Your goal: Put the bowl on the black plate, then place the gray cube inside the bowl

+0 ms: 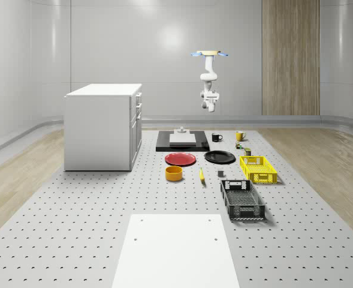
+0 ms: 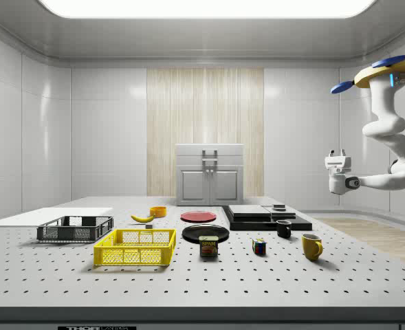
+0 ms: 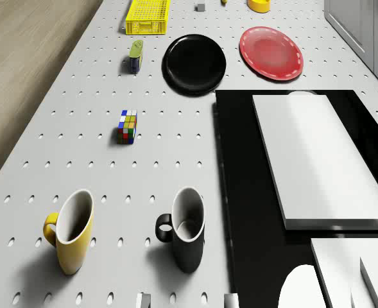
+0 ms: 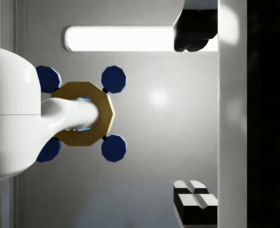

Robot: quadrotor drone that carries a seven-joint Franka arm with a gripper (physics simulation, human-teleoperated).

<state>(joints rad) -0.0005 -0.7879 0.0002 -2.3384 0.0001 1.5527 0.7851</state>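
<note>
Two plates (image 1: 180,159) (image 1: 219,157); two mugs (image 1: 217,137) (image 1: 240,136); two crates (image 1: 258,168) (image 1: 242,199); one bowl (image 1: 174,173).

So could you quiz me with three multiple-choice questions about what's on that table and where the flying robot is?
1. The round orange bowl sits:
A. on the flat black plate
B. on the table beside the flat red plate
C. in the yellow mesh basket

2. How many mugs stand by the black slab?
A. one
B. two
C. four

3. The drone is:
A. hovering high above the table's far end
B. resting on the white cabinet
C. landed on the floor

Answers: 1 B, the bowl stands apart from both plates. 2 B, a yellow mug and a black mug. 3 A, nothing supports it.
</note>
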